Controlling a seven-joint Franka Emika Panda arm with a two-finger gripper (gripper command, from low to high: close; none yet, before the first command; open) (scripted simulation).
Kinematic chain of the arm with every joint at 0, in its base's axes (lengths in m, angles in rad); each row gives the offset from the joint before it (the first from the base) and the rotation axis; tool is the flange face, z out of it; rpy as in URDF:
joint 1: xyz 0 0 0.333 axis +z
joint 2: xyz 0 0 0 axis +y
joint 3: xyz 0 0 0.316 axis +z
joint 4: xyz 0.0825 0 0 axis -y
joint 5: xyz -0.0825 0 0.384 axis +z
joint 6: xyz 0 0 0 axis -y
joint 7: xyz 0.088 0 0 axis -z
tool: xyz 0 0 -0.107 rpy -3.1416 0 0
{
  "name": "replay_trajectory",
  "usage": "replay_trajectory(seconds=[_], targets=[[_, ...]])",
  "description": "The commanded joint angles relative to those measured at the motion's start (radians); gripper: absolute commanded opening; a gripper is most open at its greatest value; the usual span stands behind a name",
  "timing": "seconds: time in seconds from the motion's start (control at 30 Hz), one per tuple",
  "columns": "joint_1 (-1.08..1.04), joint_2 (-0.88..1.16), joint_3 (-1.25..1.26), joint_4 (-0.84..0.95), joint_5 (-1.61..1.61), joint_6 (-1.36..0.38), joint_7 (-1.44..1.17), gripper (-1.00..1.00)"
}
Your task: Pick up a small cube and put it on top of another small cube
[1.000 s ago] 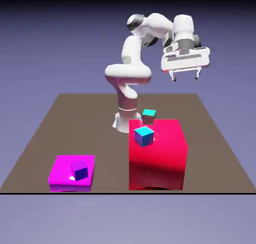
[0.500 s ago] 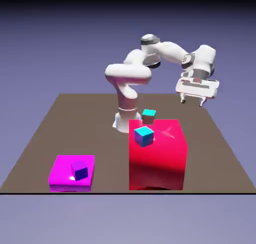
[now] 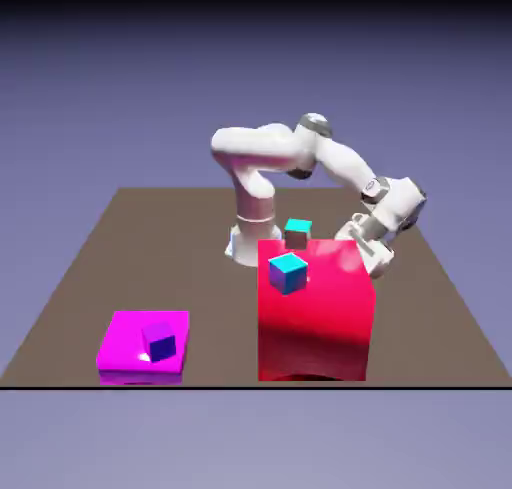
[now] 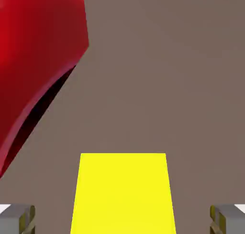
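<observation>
The small cube with the yellow face (image 4: 123, 192) fills the lower middle of the hand view, lying on the brown table. It sits between the two grey fingertips (image 4: 18, 219) of my gripper (image 4: 122, 222), which is open and wide of it on both sides. In the exterior view my gripper (image 3: 369, 259) is low behind the red block's right far corner, and that cube is hidden there. The purple and deep blue small cube (image 3: 159, 341) rests on the flat magenta block (image 3: 125, 352) at the exterior view's lower left.
A tall red block (image 3: 315, 322) stands mid-table and shows as red block (image 4: 33, 61) close on the hand view's left. A bright cyan cube (image 3: 288, 272) lies on its top. A cyan-topped brownish cube (image 3: 297, 233) sits on the red block's top too, at its far edge.
The arm has swung from high above the table down and toward the exterior view's right, bringing the hand low beside the red block's far right corner. No cube has moved.
</observation>
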Motion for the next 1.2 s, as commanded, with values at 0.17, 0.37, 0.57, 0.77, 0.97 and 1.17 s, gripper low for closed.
replay_trajectory(seconds=[0.17,0.37,0.57,0.77,0.97,1.17], targets=[[-0.001,0.005,-0.073,0.011,-0.064,-0.037,-0.002,-1.00],[-0.001,0.137,-0.290,0.019,-0.263,0.061,-0.074,-1.00],[0.001,0.329,-0.508,0.015,-0.467,0.263,-0.178,-1.00],[0.004,0.520,-0.725,0.011,-0.670,0.465,-0.281,-1.00],[0.006,0.712,-0.943,0.007,-0.874,0.667,-0.385,-1.00],[0.009,0.904,-1.160,0.003,-1.078,0.869,-0.489,-1.00]])
